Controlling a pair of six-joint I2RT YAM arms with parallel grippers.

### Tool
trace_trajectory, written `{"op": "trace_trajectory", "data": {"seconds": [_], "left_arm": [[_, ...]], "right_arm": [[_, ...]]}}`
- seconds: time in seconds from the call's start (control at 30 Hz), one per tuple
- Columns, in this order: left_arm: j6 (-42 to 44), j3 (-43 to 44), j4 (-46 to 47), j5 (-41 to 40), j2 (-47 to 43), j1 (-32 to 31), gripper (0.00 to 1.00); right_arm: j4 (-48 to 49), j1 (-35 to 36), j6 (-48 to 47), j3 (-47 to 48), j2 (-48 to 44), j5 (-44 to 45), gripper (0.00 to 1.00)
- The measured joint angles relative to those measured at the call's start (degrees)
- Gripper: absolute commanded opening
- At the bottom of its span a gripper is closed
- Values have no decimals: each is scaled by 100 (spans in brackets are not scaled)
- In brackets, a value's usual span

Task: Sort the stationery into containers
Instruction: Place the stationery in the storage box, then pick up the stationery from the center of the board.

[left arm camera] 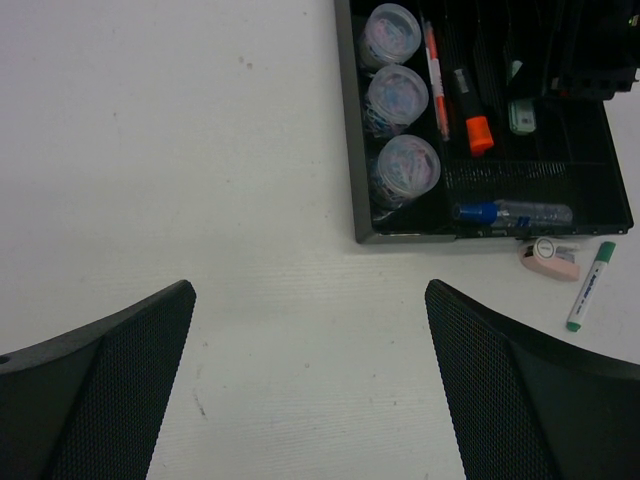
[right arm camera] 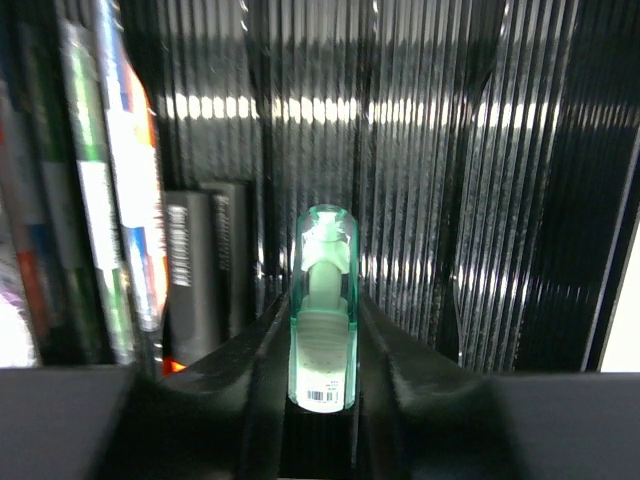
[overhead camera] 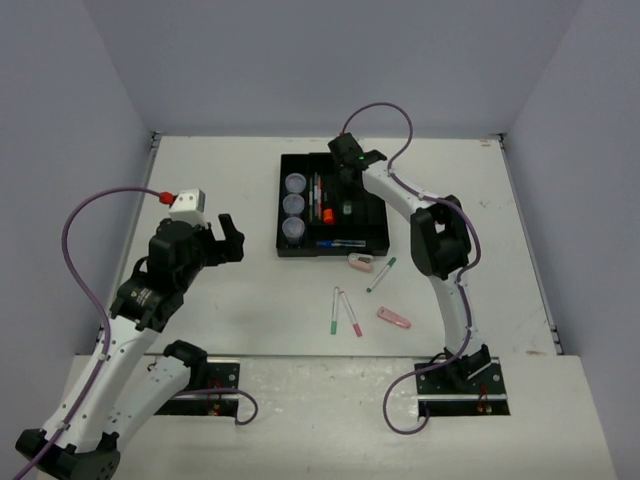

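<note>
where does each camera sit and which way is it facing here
top external: above and behind the arm bases, looking down at the black tray; both arms, left hand and right hand show.
left wrist: on the left arm, looking down across the table toward the tray's near left corner; its open fingers frame the bottom.
right wrist: low over the tray, facing along a slot; its fingers are opening around a clear green case.
shared: top and left wrist both show the three pots.

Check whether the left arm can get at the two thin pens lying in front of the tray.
Probably yes: the left gripper is open and empty, the thin pens lie on bare table, and the right gripper is opening around a clear green case in the tray.
</note>
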Motion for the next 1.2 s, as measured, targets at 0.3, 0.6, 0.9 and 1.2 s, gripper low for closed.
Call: {"op": "trace_trajectory", "data": {"seconds": [0.3, 0.6, 0.9, 1.2], "left_arm": [[0, 0, 0, 2, 61, 0, 100], [0, 0, 0, 4, 59, 0, 100], [0, 0, 0, 41, 14, 0, 100], [4, -2, 46, 192, -109, 0, 100]], "right_arm": [[-53, 7, -27, -409, -141, -189, 56], [46, 11, -535, -2343, -2888, -567, 92], [-614, 1417, -1829, -4124, -4225, -941, 99], [-1357, 1492, -2057, -5504, -4126, -608, 95]]}}
